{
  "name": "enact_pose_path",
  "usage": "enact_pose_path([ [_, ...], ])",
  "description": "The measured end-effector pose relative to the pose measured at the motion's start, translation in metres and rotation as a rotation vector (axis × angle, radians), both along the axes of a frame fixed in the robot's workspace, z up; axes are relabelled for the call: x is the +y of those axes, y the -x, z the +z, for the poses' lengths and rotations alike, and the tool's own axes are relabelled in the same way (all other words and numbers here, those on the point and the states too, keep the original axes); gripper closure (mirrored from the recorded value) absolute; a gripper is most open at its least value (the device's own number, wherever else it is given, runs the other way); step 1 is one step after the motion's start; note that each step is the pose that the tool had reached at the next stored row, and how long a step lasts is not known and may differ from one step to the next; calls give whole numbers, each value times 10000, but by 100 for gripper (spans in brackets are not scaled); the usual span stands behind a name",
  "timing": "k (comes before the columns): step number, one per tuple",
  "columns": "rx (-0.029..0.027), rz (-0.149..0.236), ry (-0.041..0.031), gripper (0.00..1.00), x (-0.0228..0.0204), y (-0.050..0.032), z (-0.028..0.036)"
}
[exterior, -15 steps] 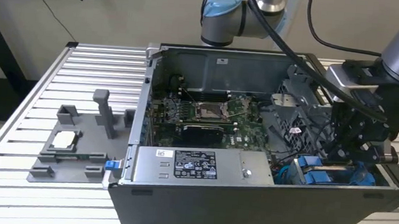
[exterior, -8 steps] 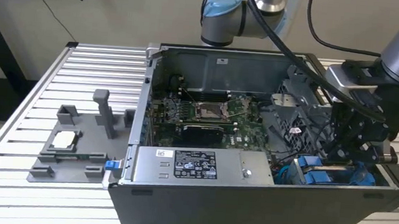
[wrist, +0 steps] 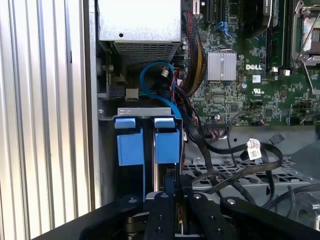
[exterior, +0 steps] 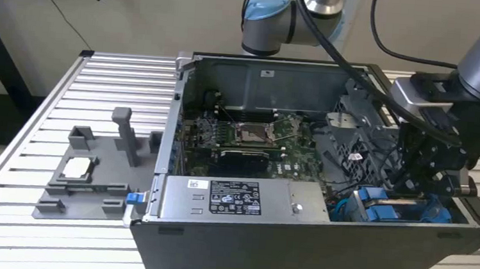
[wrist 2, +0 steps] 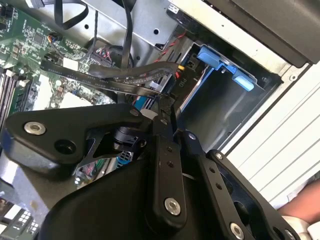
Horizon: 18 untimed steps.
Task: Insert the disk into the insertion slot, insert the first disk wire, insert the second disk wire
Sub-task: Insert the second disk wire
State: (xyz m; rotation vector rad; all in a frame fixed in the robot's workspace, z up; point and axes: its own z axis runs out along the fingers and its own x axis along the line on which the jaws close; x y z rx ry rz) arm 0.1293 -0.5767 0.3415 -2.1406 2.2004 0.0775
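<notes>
In the first wrist view, two bright blue carrier frames (wrist: 167, 145) stand side by side in the insertion slot (wrist: 145, 111). The disk's silver body is hidden. In the exterior view the blue carriers (exterior: 382, 208) sit in the case's near corner, on the exterior view's right. My gripper (exterior: 418, 187) reaches down into the case right beside them. In the second wrist view the black fingers (wrist 2: 167, 107) are pressed together at the end of a flat black disk wire (wrist 2: 142, 75), beside the slot's dark grey wall (wrist 2: 215, 100). My gripper (wrist: 169, 186) holds the wire's end.
A grey power-supply box (exterior: 235, 198) lies along the case's front. The motherboard (exterior: 248, 138) is behind it, with loose black cables (wrist: 240, 165) and a blue cable (wrist: 152, 75). A grey fixture (exterior: 82, 180) sits on the slatted table (exterior: 116, 80). A person's hand (wrist 2: 300, 205) is outside the case.
</notes>
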Motion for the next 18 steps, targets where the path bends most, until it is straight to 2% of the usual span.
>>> enact_pose_path([
  [18,-1,-348,-5,82,-5,-3,-58],
])
